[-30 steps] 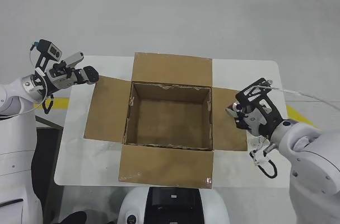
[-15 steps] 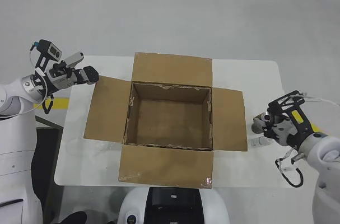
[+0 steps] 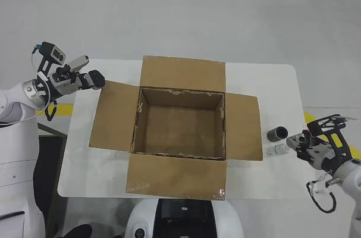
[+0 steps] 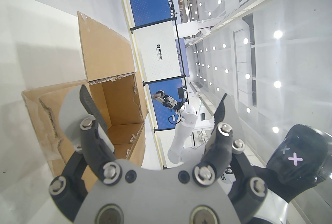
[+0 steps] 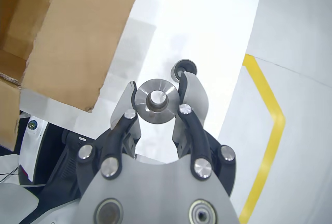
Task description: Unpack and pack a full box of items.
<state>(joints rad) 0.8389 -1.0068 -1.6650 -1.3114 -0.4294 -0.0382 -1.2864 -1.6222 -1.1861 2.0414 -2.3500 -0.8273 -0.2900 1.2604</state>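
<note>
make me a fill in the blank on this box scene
1. The cardboard box is ___ inside.
2. The flanged metal part sits between the fingers of the ___ pincer.
3. The dark ring rests on the white table, ___ the box.
4. The left pincer is ___, holding nothing.
Missing words: empty; right; outside; open.

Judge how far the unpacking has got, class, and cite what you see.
Done: the box looks empty, and a dark cylinder sits on the table. In hand: the right gripper grips a metal part beside that cylinder. Left: setting it down, then repacking; the left gripper hangs open.
</note>
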